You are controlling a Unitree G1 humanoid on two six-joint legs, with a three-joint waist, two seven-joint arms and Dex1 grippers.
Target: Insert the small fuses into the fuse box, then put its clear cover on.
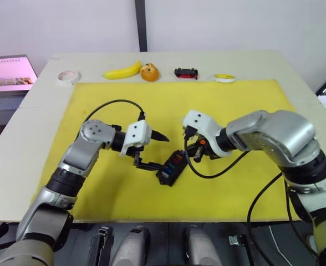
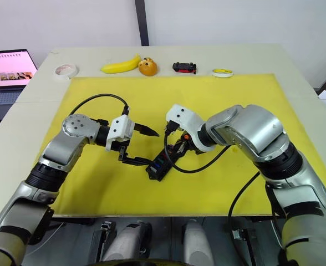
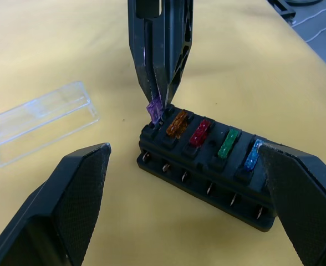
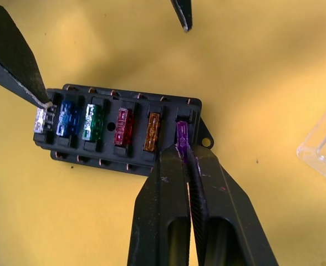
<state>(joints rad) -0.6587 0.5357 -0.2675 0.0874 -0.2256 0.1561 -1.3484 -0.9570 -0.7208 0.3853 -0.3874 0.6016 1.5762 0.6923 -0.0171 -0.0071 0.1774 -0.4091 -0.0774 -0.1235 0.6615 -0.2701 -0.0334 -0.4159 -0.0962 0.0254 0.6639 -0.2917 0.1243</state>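
Pinching purple fuse (image 4: pixel 182 136) at end slot of fuse box (image 4: pixel 124 160): right gripper (image 4: pixel 184 158). Left gripper (image 3: pixel 182 188) spread wide astride box; clear cover (image 3: pixel 38 122) beside.

Black fuse box (image 4: pixel 118 126) carries grey (image 4: pixel 40 119), blue (image 4: pixel 67 118), green (image 4: pixel 92 122), red (image 4: pixel 122 126), orange (image 4: pixel 151 132) and purple (image 4: pixel 182 137) fuses on a yellow mat (image 1: pixel 235 111); the cover (image 3: pixel 38 122) is clear.

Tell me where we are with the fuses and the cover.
Five fuses sit in the fuse box: grey, blue, green, red and orange. The right gripper is shut on the purple fuse, pressing it into the last slot. The left gripper is open, with one finger on the box's grey end. The clear cover lies on the mat beside the box, not yet fitted.
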